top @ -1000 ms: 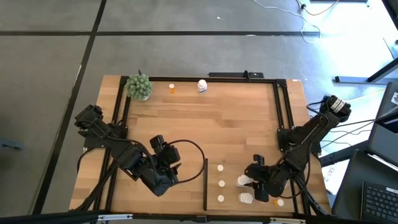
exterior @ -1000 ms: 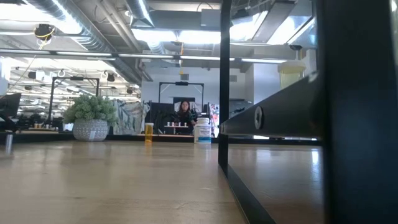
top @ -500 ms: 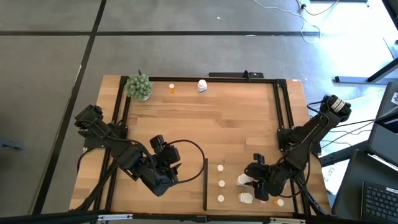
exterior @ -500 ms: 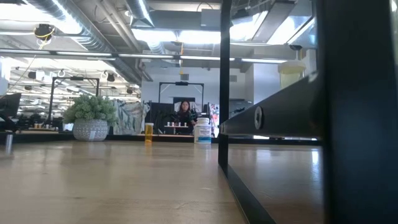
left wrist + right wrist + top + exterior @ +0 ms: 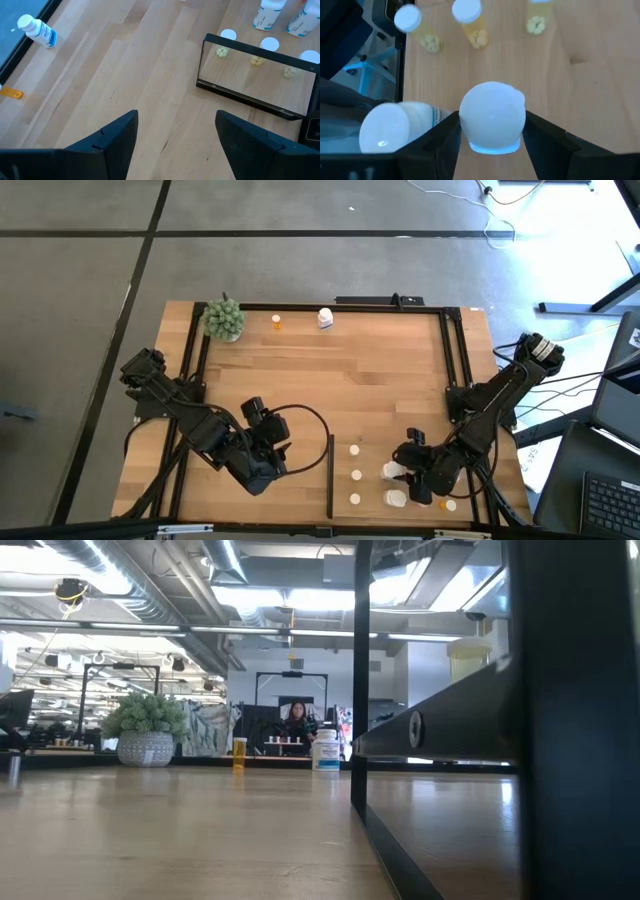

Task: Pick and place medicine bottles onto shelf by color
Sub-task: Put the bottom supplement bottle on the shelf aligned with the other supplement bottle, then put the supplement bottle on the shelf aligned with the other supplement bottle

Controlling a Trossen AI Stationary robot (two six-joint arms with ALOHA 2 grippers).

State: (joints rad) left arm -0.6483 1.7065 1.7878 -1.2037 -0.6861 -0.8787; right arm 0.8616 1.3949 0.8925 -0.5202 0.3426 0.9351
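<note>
White bottle (image 5: 492, 117) sits between your right gripper (image 5: 492, 137) fingers, which look parted, not clamped. Lift straight up, clear its neighbour (image 5: 395, 130). Left gripper (image 5: 175, 135) waits, fingers apart.

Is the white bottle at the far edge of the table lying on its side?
No, in the low view the white bottle stands upright beside the orange bottle.

An open-plan office or robotics lab: exposed ceiling ducts (image 5: 150, 600) and strip lights run overhead, desks (image 5: 60, 748) and a seated person (image 5: 296, 720) fill the far room, and cables (image 5: 590, 385) trail over the grey floor (image 5: 80, 290) right of the table (image 5: 330, 380).
</note>
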